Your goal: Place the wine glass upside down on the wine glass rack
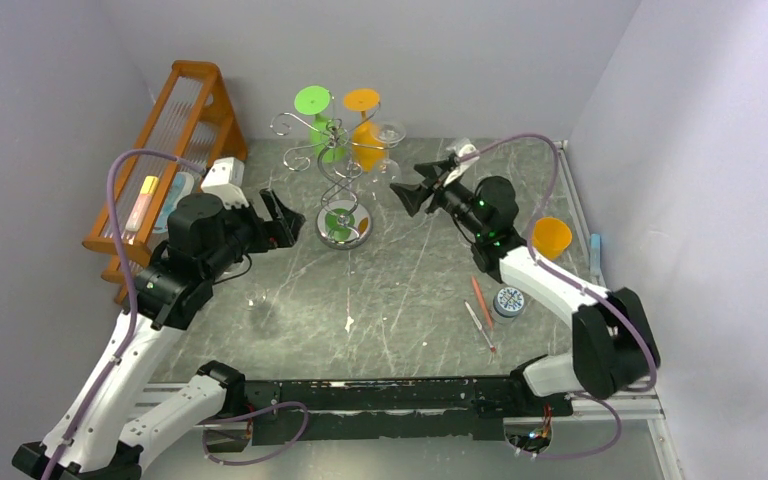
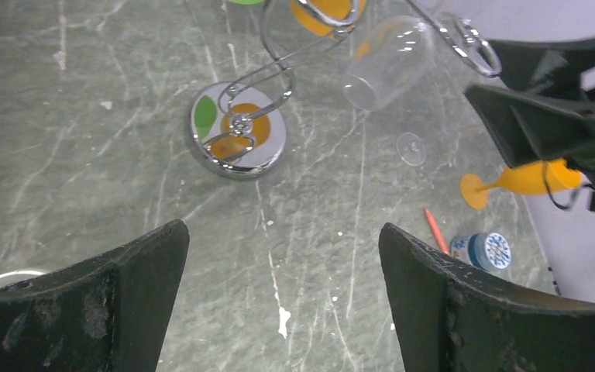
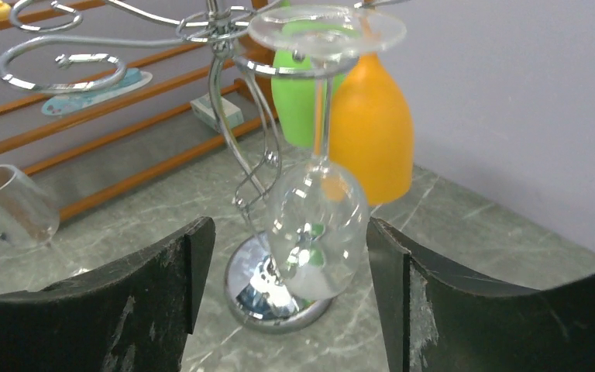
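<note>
The wine glass (image 3: 319, 225) hangs upside down from the wine glass rack (image 3: 215, 85). The right gripper (image 3: 287, 232) stands open, clear of its bowl. The left gripper (image 2: 283, 232) is wide open and empty.

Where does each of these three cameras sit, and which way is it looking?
Top external: high behind the arms, looking down on the table; left arm and right arm show.
Left wrist: on the left arm, looking down at the wine glass rack; left hand open below.
Right wrist: on the right arm, facing the hung wine glass; right hand open below.
Shared: all three see the rack.
</note>
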{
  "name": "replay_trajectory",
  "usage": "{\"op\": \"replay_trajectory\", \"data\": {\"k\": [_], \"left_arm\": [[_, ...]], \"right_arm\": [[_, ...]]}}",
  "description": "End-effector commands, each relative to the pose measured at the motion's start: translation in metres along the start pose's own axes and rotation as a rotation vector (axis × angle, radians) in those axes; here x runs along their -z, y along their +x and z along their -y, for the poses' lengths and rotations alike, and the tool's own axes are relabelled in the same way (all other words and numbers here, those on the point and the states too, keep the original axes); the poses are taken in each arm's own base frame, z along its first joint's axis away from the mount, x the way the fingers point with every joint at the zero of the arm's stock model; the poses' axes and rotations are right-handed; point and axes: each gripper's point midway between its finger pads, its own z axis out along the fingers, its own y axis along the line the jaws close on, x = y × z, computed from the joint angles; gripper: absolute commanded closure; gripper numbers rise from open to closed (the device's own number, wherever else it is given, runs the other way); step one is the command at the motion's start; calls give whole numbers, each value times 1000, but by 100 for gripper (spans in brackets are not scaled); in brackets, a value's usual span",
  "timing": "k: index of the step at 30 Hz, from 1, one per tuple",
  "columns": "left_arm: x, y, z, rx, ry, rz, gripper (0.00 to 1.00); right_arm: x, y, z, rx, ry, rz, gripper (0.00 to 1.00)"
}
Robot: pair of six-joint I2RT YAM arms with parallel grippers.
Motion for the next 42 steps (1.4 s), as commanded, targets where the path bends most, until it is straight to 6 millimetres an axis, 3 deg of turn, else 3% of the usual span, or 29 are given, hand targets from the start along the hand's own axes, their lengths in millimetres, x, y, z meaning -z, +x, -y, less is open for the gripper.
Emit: {"op": "replay_trajectory", "data": {"k": [1,2,7,13,21,30,36,42], "left_arm": [[10,3,-29,-46,-144,-15,4],[12,6,-35,-49,-173,-18,4],[22,20,-82,-98,-412,-61,9],[24,40,-111,-127,-567,-138,21],[7,66,-127,-164,-631,-234,37],[-3,91,-145,-141,-732,-305,46],[-7,101,-153,-126,-761,-309,67],[-11,101,-147,-127,-719,-322,90]], "right_arm": [[31,4,4,-39,91,-21,21],[39,5,7,-75,135,-22,17],[80,13,22,-275,367,-54,13],[107,23,7,-416,400,-128,12],[113,42,-3,-447,389,-287,20],[118,44,-5,-455,393,-278,33],[115,44,-8,-464,368,-293,45],[111,43,-14,-506,350,-302,48]]}}
